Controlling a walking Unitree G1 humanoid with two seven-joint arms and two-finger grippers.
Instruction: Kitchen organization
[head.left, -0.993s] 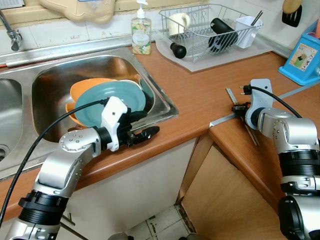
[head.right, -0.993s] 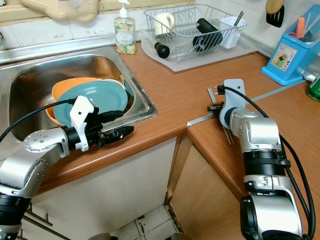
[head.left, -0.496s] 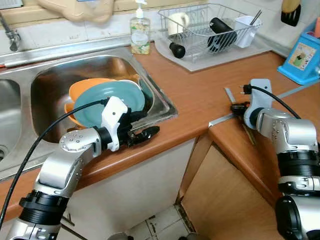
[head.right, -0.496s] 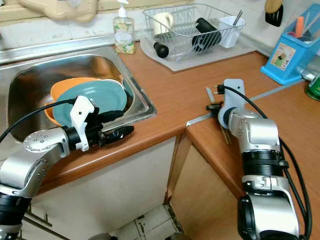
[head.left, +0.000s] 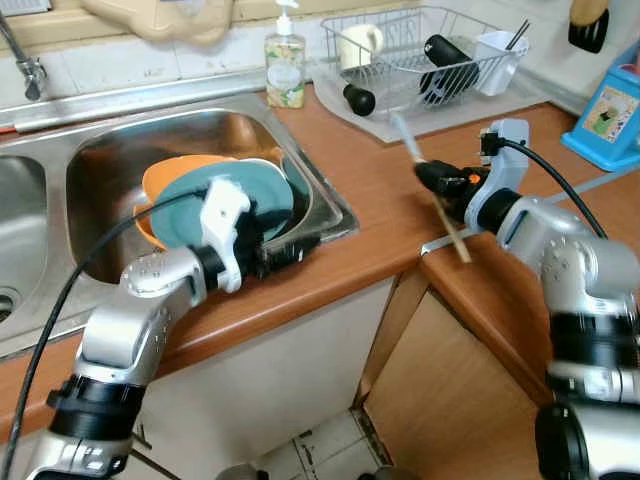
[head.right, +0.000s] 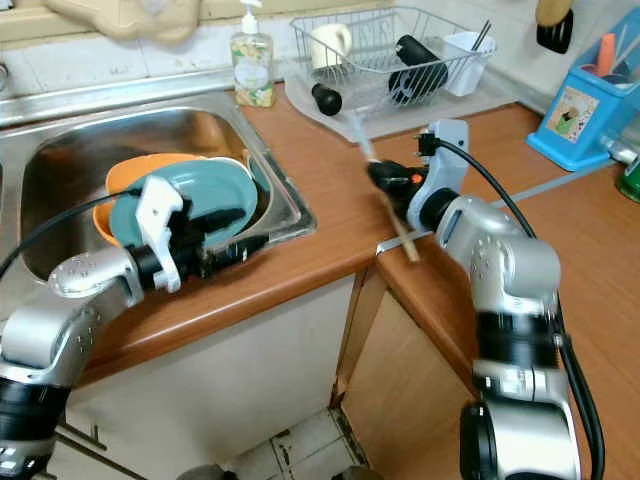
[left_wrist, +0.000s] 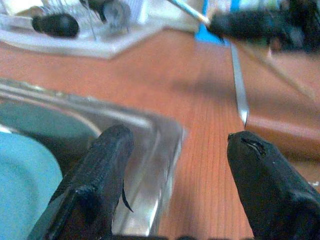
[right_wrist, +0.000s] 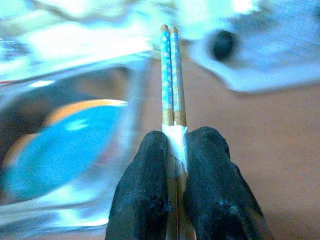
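My right gripper (head.left: 432, 177) is shut on a pair of wooden chopsticks (head.left: 455, 238) with blue patterned tips (right_wrist: 171, 75), held tilted above the brown counter between the sink and the counter seam. My left gripper (head.left: 300, 246) hovers open at the front right corner of the steel sink (head.left: 330, 205), its fingers (left_wrist: 107, 150) holding nothing. In the sink a teal plate (head.left: 235, 190) leans on an orange plate (head.left: 165, 178). The chopstick tips point toward the dish rack.
A wire dish rack (head.left: 420, 60) with a mug, a black bottle and a cutlery cup stands at the back. A soap bottle (head.left: 286, 70) sits behind the sink. A blue box (head.left: 612, 112) is at the far right. A metal seam strip (head.left: 445, 240) crosses the counter.
My right gripper has lifted the chopsticks off the counter seam and swung them left toward the sink. My left gripper has shifted slightly toward the sink rim.
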